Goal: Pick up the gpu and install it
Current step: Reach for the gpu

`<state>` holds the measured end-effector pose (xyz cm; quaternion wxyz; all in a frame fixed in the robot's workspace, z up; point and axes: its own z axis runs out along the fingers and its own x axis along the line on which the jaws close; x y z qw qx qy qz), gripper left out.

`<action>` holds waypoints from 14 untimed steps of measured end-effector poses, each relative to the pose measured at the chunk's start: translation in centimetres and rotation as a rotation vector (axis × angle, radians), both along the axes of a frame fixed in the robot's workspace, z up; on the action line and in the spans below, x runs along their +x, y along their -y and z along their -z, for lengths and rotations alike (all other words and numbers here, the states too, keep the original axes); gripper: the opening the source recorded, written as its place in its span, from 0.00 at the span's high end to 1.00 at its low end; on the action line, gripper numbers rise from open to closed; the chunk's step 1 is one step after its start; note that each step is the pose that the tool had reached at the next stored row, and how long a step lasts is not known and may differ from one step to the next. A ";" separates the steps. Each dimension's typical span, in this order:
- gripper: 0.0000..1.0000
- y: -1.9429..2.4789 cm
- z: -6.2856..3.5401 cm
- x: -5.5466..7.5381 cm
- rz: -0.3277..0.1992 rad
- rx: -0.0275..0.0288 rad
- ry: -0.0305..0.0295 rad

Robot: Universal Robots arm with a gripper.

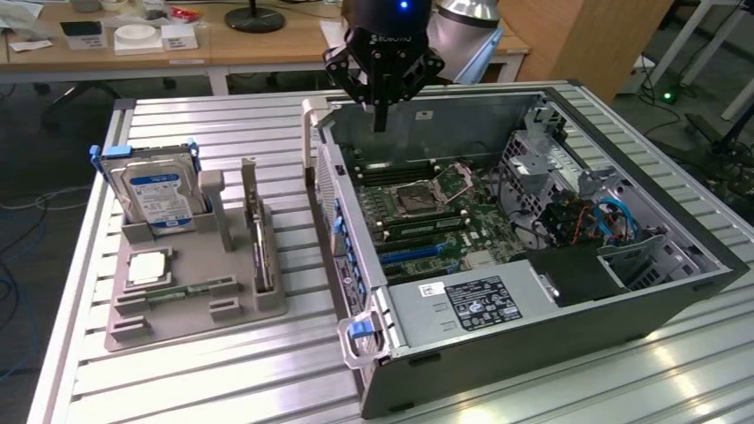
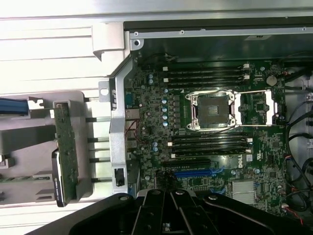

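Observation:
The gpu (image 1: 260, 246) stands on edge in a slot of the grey holder tray (image 1: 194, 309), at the exterior view's left, with its pale bracket strip pointing up. The wrist view catches it edge-on as a thin green-dark card (image 2: 66, 156) beside the case wall. My gripper (image 1: 380, 122) hangs over the far side of the open computer case (image 1: 659, 291), well apart from the gpu. Its fingers are shut together with nothing between them. Its dark body (image 2: 171, 213) shows in the wrist view, above the motherboard (image 2: 210, 122).
The same tray carries a blue-labelled silver hard drive (image 1: 159, 199), a square processor chip (image 1: 147, 265) and a narrow green memory stick (image 1: 189, 290). Inside the case sit the processor socket (image 1: 436, 190), blue expansion slots (image 1: 412, 256) and a power supply (image 1: 471, 305). A wooden desk (image 1: 236, 49) stands behind.

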<state>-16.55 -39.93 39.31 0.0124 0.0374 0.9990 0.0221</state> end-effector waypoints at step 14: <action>0.90 0.03 0.01 -0.5 0.000 0.0000 0.0000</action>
